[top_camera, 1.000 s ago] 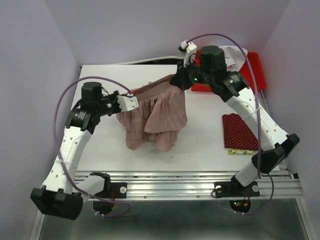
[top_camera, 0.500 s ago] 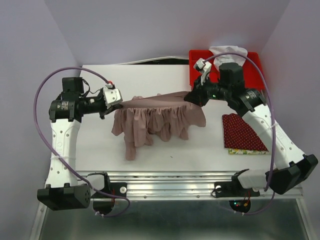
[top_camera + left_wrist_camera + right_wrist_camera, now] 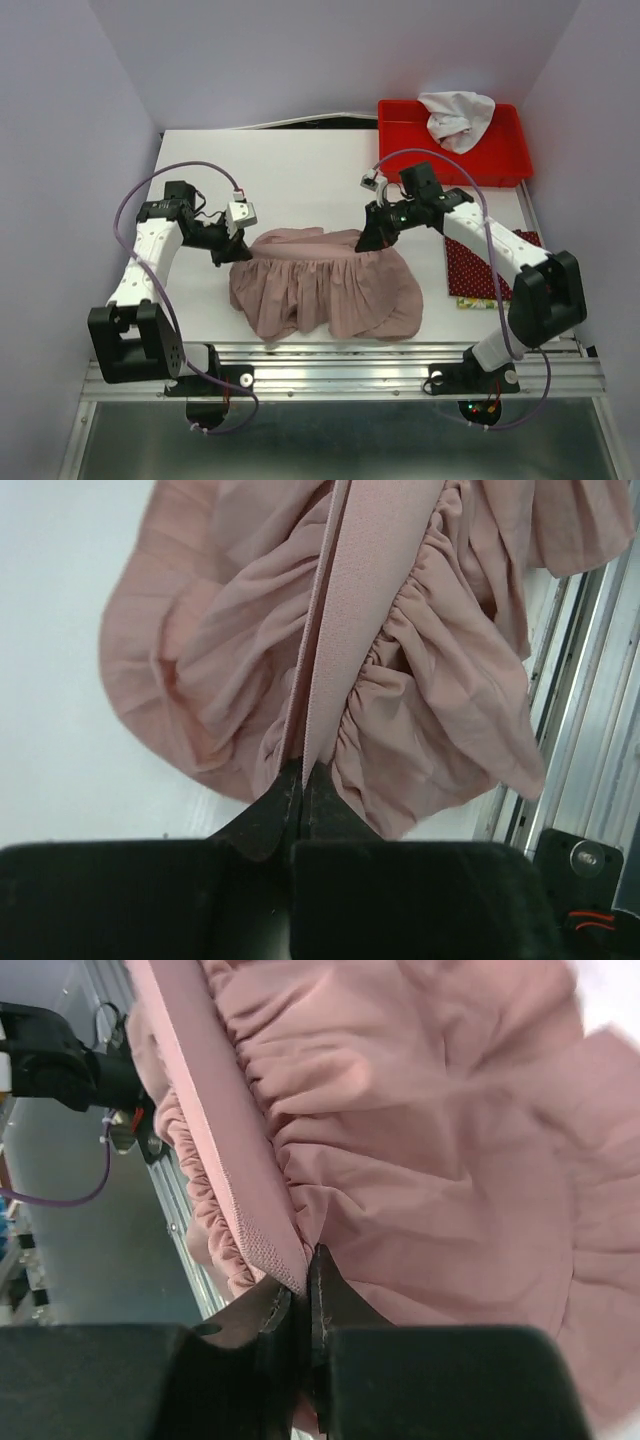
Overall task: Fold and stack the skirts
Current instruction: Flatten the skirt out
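1. Lying across the near middle of the bench [image 3: 290, 170], the dusty-pink skirt [image 3: 325, 295] is spread wide, with its gathered pleats fanning toward the front rail [image 3: 340, 362].
2. The skirt's waistband [image 3: 365, 600] lies short of its far edge and runs from one tool to the other, low over the bench.
3. The left tool [image 3: 238, 247] sits at the left end of that band. In the left wrist view its dark fingers [image 3: 262, 820] are pressed together, with the band's end pinched between the tips and no gap visible.
4. From that same view the flat band stretches straight away from the tips. Ruffled cloth bunches on both sides of it, and the rail shows at the right.
5. The right tool [image 3: 368, 240] holds the opposite end of the band. In the right wrist view its fingers [image 3: 338, 1312] are clamped tight on the band's corner, and the pleated cloth spills away to the right.
6. The dark red skirt [image 3: 478, 262], dotted white, lies folded flat near the right edge of the bench, well apart from the pink one. The right arm's forearm passes over its far part.
7. The yellow-green skirt [image 3: 472, 302] lies beneath the red one, and only a thin strip shows along the red one's near edge.
8. A red tray [image 3: 400, 140] stands at the far right corner of the bench, and a crumpled white cloth [image 3: 455, 115] rests in it.
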